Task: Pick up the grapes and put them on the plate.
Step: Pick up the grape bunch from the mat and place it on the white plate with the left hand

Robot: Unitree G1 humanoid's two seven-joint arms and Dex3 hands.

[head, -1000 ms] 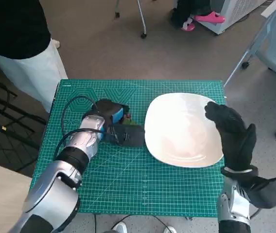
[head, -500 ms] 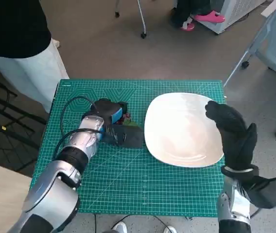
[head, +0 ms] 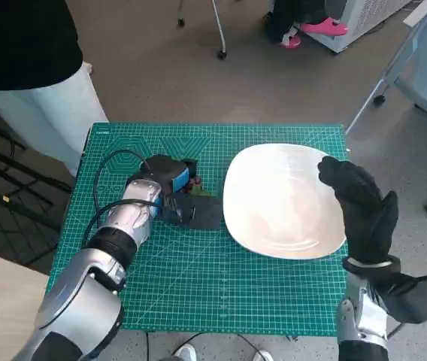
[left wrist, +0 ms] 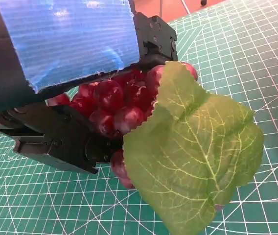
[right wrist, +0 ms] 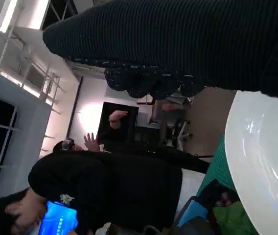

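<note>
Grapes [left wrist: 114, 105], a dark red bunch with one broad green leaf [left wrist: 193, 156] lying over them, sit left of centre in the head view, on the green cutting mat [head: 198, 278]. My left hand [head: 170, 183] is down over the bunch: in the left wrist view the red berries are packed between the blue-taped back of the hand and my black fingers [left wrist: 56, 142], which curl in against them, so my hand is clamped round the grapes. From the head view I cannot tell whether the bunch is off the mat or touching it; only a sliver of red and green shows beside the hand there.

Just to the right of the grapes, at centre right of the head view, lies the white plate [head: 274, 218], and nothing is in it. My gloved right hand [head: 356, 203] is over the plate's right rim with its fingers loosely curved, not pinching it; whether they touch the rim at all I cannot tell.

At the upper left of the head view a person [head: 33, 68] in a black top stands by the table.
</note>
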